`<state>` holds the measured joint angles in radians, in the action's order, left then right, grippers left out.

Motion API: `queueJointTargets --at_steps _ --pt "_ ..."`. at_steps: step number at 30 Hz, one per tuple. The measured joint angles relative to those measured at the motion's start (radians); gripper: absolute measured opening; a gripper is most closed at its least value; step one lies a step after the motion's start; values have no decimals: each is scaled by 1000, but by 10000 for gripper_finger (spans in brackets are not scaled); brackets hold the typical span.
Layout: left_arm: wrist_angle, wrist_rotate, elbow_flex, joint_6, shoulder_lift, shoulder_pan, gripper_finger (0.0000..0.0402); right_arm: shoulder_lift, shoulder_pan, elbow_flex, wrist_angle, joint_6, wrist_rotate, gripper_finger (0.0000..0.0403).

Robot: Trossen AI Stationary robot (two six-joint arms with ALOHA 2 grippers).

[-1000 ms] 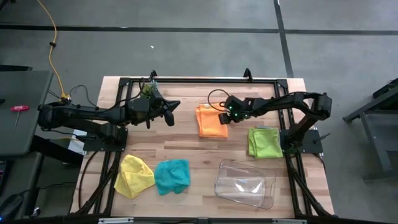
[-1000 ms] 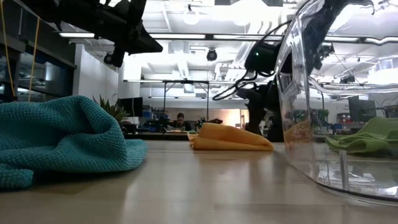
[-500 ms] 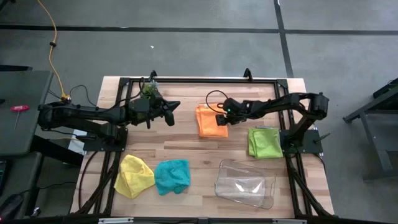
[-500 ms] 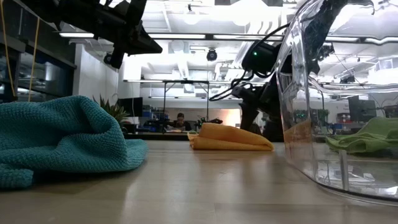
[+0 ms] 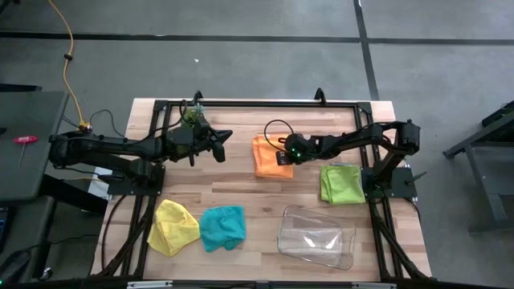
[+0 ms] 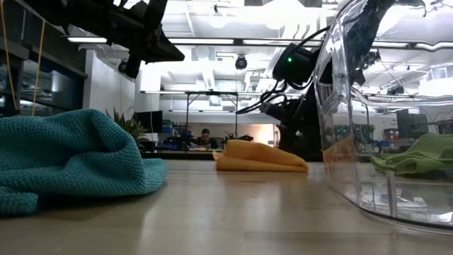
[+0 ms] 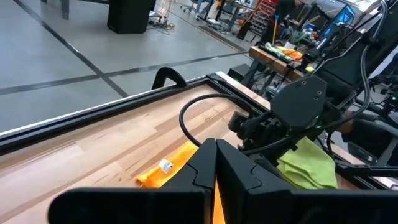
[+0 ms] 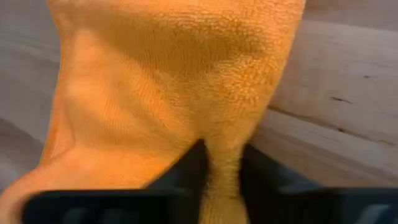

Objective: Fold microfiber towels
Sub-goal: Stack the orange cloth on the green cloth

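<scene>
Orange (image 5: 268, 156), lime (image 5: 340, 183) folded; yellow (image 5: 174, 227), teal (image 5: 222, 227) crumpled.

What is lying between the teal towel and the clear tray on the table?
Nothing. In the high view, only bare wood separates the teal towel from the clear tray; the low view shows the orange towel farther back, not between them.

We see bare table (image 5: 241, 189) at centre; the clear tray (image 5: 316, 238) blocks the near right corner, yellow towel (image 5: 173, 226) and teal towel (image 5: 222, 227) the near left.

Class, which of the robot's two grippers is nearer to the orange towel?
Right. The right gripper is pinching the orange towel at its edge; the left gripper hovers apart from it, toward the table's left side.
</scene>
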<state>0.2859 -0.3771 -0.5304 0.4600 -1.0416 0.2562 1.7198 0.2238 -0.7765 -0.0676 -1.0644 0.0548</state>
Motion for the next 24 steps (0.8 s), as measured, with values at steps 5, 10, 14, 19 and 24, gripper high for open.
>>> queueJointTargets --at_steps 5,10,14,19,24 --pt "0 9 0 -19 0 0 0 -55 26 3 -30 37 4 13" --pt "-2 27 0 -25 0 0 0 -232 32 3 -141 101 22 3" --pt "-1 26 0 -53 0 6 0 -389 15 2 -302 129 21 2" --pt "-1 26 0 -60 0 28 0 -565 -43 1 -517 87 4 1" --pt "-1 26 0 -60 0 47 0 -664 -126 1 -717 -9 -11 1"
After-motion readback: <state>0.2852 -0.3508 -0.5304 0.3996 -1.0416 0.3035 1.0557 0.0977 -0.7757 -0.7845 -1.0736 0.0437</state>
